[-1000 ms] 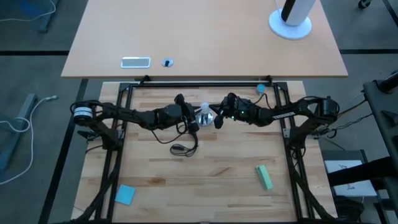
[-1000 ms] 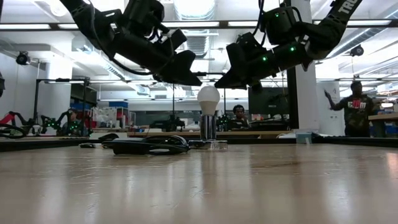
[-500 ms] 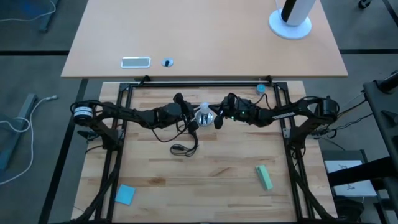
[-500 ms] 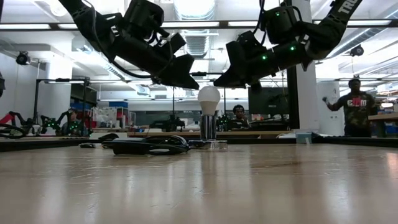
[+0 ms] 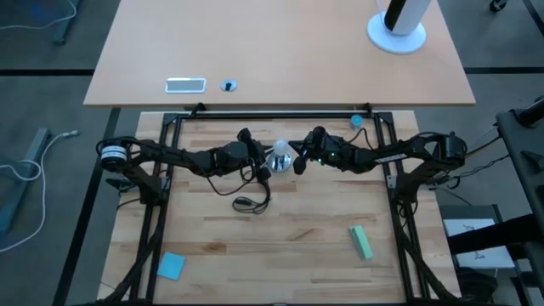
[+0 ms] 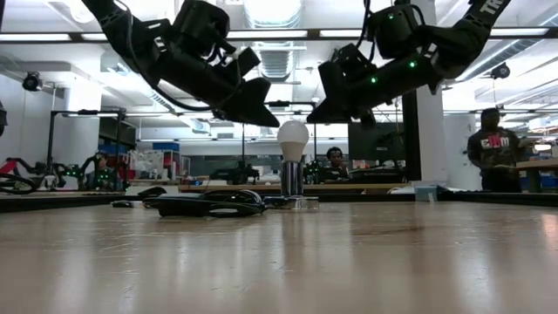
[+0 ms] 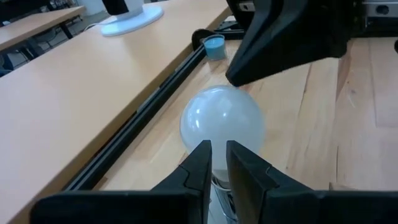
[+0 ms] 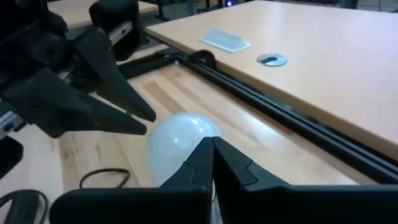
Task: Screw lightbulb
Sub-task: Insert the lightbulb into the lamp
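The frosted-white lightbulb (image 5: 280,154) stands upright in the round silver socket (image 6: 292,180), which rests on the wooden table at its far middle. My left gripper (image 6: 272,118) hangs just left of the bulb's dome (image 7: 222,121) and slightly above it. Its fingers are almost together, with only a slit between them and nothing in it. My right gripper (image 6: 312,117) hangs the same way on the bulb's right, shut, with its tips (image 8: 211,144) over the dome (image 8: 180,140). I see neither gripper touching the bulb.
The socket's black cord (image 6: 209,203) lies coiled on the table near the bulb, toward the left and near side (image 5: 251,202). A green block (image 5: 361,242) and a blue pad (image 5: 171,265) lie near the front. A small blue cap (image 5: 356,121) sits by the black far rail (image 5: 280,110).
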Controlling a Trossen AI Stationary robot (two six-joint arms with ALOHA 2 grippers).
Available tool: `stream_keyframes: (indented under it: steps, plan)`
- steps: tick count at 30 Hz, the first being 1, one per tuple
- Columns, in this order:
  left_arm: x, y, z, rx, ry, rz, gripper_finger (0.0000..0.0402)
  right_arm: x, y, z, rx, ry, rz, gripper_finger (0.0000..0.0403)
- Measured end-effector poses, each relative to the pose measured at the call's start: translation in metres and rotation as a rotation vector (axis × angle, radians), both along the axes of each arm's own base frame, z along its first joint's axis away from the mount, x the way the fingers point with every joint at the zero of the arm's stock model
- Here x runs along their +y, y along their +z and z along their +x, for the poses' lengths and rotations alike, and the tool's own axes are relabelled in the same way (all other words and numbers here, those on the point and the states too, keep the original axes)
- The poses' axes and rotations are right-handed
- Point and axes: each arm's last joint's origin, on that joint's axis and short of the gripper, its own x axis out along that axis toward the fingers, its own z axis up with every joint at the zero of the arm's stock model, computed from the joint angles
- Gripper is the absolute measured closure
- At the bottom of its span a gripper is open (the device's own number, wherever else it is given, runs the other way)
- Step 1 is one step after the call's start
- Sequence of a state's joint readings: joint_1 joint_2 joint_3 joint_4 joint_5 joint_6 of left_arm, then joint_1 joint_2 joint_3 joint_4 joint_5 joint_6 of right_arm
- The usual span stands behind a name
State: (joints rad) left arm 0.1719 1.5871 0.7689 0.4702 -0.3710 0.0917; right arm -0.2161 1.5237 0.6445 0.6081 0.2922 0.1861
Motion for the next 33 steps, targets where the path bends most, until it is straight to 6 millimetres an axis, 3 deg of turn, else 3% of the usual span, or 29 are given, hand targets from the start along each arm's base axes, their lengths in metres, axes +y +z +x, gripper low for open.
stream_keyframes:
  steps: [9,18,33]
  plan:
    - [0.000,-0.002,0.001,0.005,0.000,-0.001,0.0361,0.000,-0.001,0.000,-0.006,-0.004,0.014,0.0403]
    - [0.001,-0.016,0.005,0.046,0.004,-0.014,0.0361,0.000,-0.009,0.003,0.004,-0.012,0.038,0.0403]
    - [0.002,-0.016,0.005,0.036,0.021,-0.007,0.0361,0.006,-0.011,0.005,0.014,0.014,0.041,0.0403]
